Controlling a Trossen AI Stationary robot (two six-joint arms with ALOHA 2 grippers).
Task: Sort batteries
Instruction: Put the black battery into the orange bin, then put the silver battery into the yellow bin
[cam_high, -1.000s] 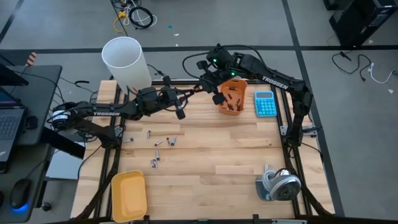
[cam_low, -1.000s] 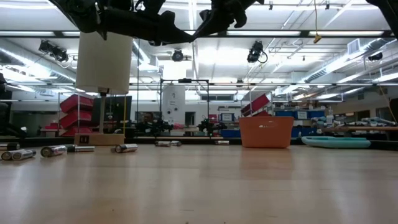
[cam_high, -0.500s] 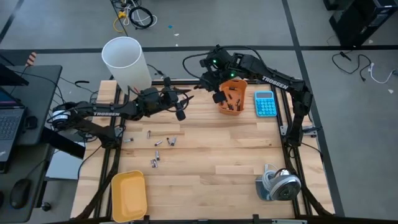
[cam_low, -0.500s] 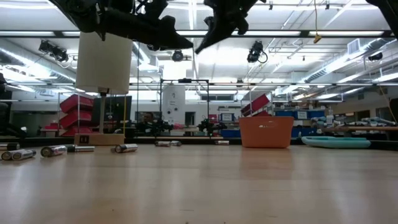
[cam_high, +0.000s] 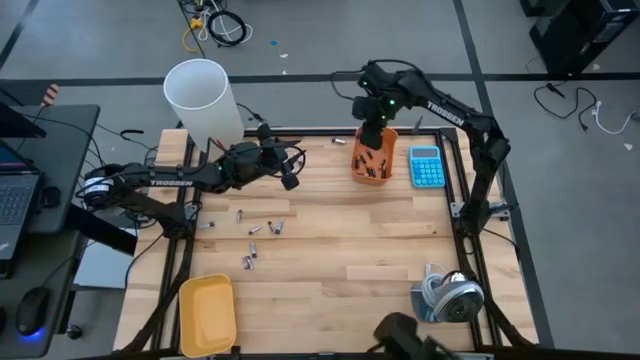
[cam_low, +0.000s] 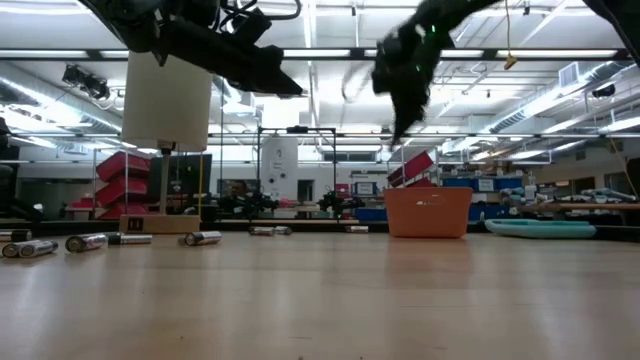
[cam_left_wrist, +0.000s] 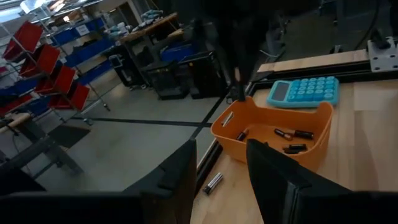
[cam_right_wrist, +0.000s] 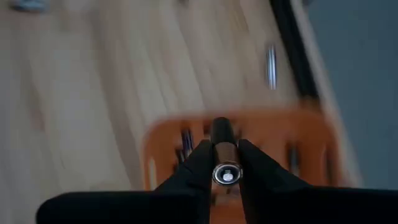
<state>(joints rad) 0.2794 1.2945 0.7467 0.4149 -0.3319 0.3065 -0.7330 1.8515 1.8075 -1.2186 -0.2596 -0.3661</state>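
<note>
Right wrist view: right gripper (cam_right_wrist: 226, 163) clamped on a dark, copper-banded battery (cam_right_wrist: 222, 149), end-on, above orange bin (cam_right_wrist: 163, 134) holding dark cells. Left gripper (cam_left_wrist: 221, 177) parted partway, empty, raised. Beyond, light wooden tabletop (cam_high: 340, 240), loose batteries (cam_high: 255, 235) scattered; polished concrete floor around

A blue calculator (cam_high: 427, 167) lies beside an orange bin (cam_high: 372, 160); a white cylinder (cam_high: 203, 100) stands apart.
</note>
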